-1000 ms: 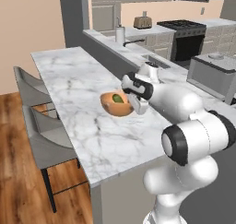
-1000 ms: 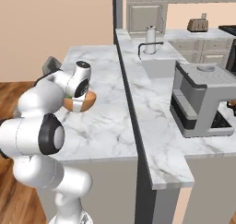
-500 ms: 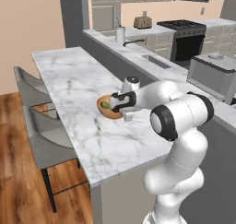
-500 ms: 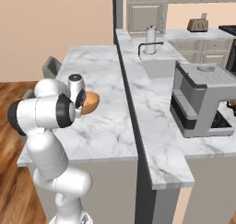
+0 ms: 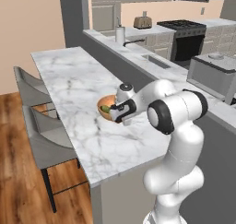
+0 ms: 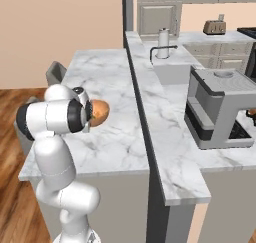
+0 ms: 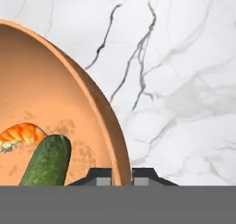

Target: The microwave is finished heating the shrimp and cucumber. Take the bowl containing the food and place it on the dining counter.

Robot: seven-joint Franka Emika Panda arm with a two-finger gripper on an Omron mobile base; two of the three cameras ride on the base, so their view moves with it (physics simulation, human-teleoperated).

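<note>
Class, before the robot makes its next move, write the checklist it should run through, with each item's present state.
1. Gripper closed on the rim of the bowl: ok.
2. Cucumber inside the bowl: ok.
3. Shrimp inside the bowl: ok.
4. Bowl over the dining counter, clear of its edges: ok.
5. Bowl's base resting fully on the marble: cannot tell.
6. Gripper released from the bowl: not ok.

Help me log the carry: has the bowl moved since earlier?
Yes; in the left base view, the bowl has shifted left against the counter, toward the chairs.
</note>
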